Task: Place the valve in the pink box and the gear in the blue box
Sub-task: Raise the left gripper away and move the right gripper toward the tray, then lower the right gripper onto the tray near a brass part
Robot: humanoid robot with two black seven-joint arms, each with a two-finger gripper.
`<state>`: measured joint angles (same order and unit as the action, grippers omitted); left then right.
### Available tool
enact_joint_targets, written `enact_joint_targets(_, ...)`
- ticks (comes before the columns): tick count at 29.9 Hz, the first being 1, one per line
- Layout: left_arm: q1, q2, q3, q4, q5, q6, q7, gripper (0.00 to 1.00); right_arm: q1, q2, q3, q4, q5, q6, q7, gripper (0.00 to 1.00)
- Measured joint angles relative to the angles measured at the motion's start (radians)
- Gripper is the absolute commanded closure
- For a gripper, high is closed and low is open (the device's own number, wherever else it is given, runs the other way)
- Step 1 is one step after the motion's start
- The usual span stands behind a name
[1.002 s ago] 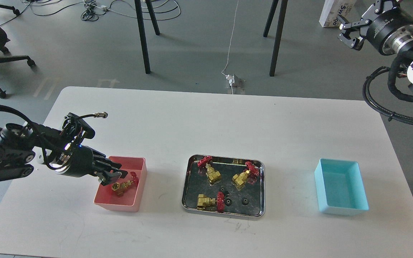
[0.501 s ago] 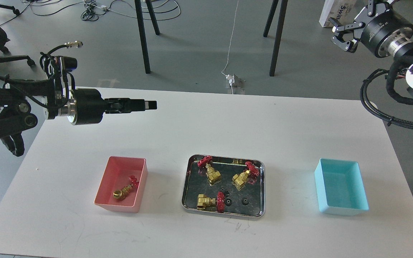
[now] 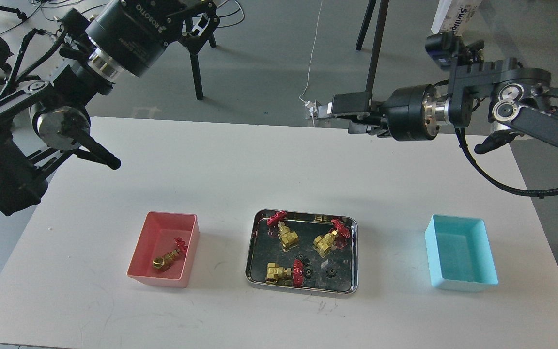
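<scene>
Head view: one valve lies on its side inside the pink box, near left on the table; three more valves sit in the steel tray at centre, with the gears. The gear nearest the blue box lies loose near the tray's front right; the blue box holds nothing. Left gripper is raised far left, jaws apart, nothing held. Right gripper points left over the table's far edge; seen edge-on, its jaws are wide open. Judgement: the gear looks light, rigid, tiny and flat on slick metal, so likely to skid; pinch across its toothed rim from above.
</scene>
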<state>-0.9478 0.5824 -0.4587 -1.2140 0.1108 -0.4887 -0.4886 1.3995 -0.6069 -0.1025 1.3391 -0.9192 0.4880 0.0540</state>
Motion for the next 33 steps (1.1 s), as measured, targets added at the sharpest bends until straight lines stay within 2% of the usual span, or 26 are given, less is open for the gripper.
enact_joint_targets(2,0.037,-0.018,-0.003,-0.001,-0.001,0.000,0.000,0.20,0.072,0.003,-0.143,0.083,-0.105,0.001,0.001,0.05)
enact_joint_targets(3,0.054,-0.025,-0.004,-0.002,-0.001,0.000,0.000,0.19,0.098,0.007,-0.204,0.117,-0.161,0.001,0.001,0.13)
enact_joint_targets(4,0.069,-0.030,-0.006,-0.002,-0.002,0.000,0.000,0.19,0.116,0.011,-0.254,0.144,-0.215,0.001,0.001,0.25)
enact_joint_targets(5,0.079,-0.032,-0.006,-0.002,-0.002,0.000,0.000,0.19,0.126,0.015,-0.287,0.161,-0.259,0.001,0.000,0.33)
enact_joint_targets(8,0.104,-0.034,-0.006,-0.002,-0.002,0.000,0.000,0.19,0.138,0.052,-0.364,0.188,-0.410,0.001,-0.003,0.45)
enact_joint_targets(13,0.126,-0.036,-0.008,-0.003,-0.002,0.000,0.000,0.18,0.130,0.145,-0.463,0.184,-0.557,0.001,-0.006,0.46)
enact_joint_targets(33,0.144,-0.082,-0.008,-0.001,-0.002,0.000,0.000,0.16,0.008,0.423,-0.480,-0.040,-0.541,0.001,-0.008,0.46)
